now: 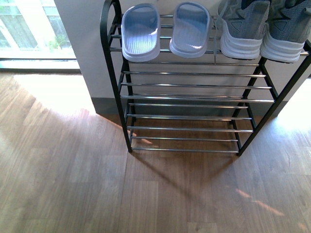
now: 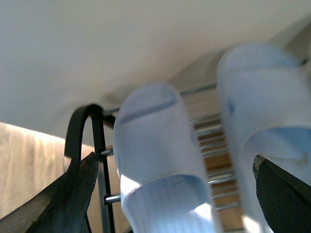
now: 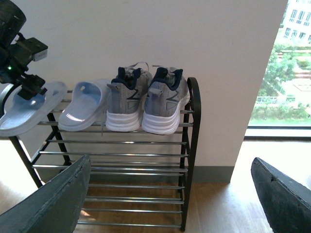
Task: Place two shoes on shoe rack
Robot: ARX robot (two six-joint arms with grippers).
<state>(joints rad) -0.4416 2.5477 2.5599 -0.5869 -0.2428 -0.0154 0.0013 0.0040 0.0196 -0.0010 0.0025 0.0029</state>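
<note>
Slides (image 1: 141, 31) and sneakers (image 1: 243, 29) sit on the rack's (image 1: 194, 97) top rods, and my left gripper (image 2: 175, 194) hangs wide open, empty, over the 9 o'clock slide, so one bump could knock it off.

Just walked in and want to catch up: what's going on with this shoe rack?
All four shoes sit on the top tier of the shoe rack: two pale blue slide sandals, with two grey sneakers beside them. The left pincer hangs open over the sandals, holding nothing. The right pincer is open too, back from the rack.
</note>
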